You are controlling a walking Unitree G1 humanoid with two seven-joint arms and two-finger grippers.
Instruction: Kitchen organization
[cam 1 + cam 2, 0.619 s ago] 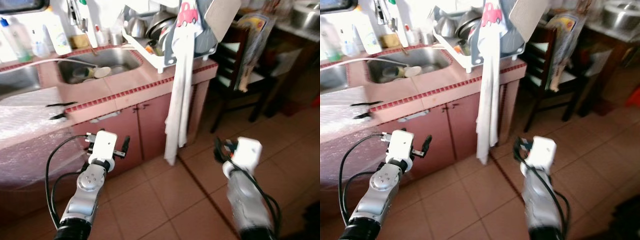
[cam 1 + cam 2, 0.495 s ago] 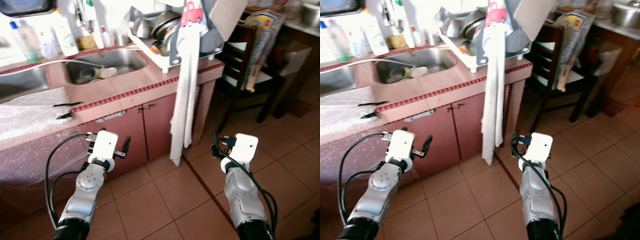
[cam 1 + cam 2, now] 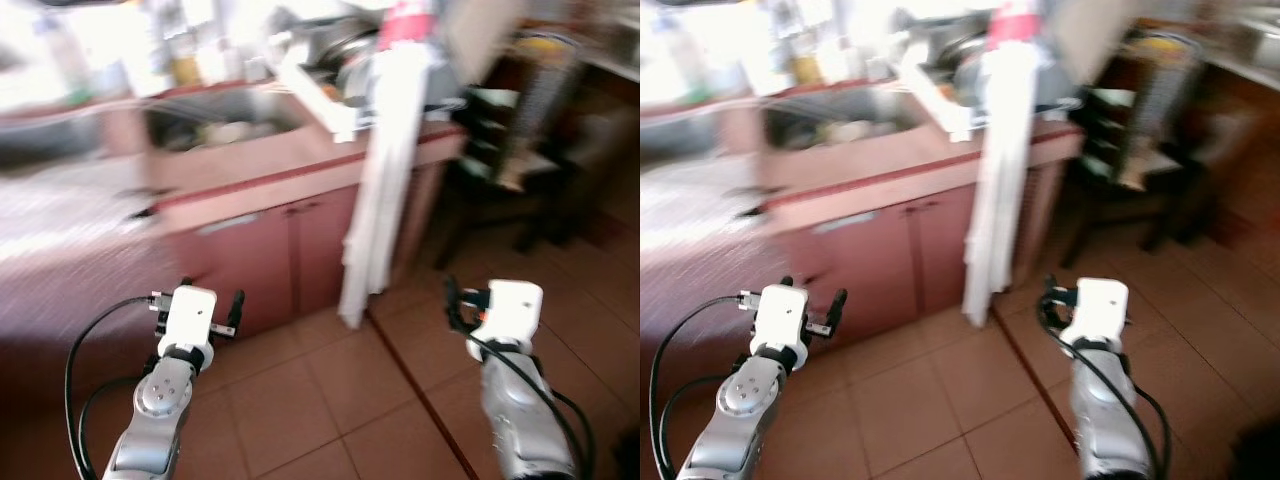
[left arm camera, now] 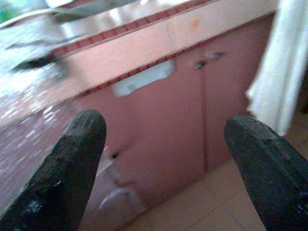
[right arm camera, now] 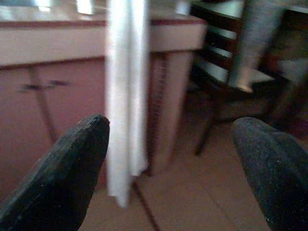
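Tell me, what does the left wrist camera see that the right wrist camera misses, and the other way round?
The left wrist view looks between that arm's open black fingers at the pink cabinet doors' small handles, a pale plate under the red-edged countertop, and the glittery plastic sheet lying on the counter.

The right wrist view, between its own open black fingers, takes in the dark wooden chair past the counter's end.

Both share the long white cloth hanging down the cabinet front, the pink cabinets and the terracotta floor tiles. Everything is blurred.
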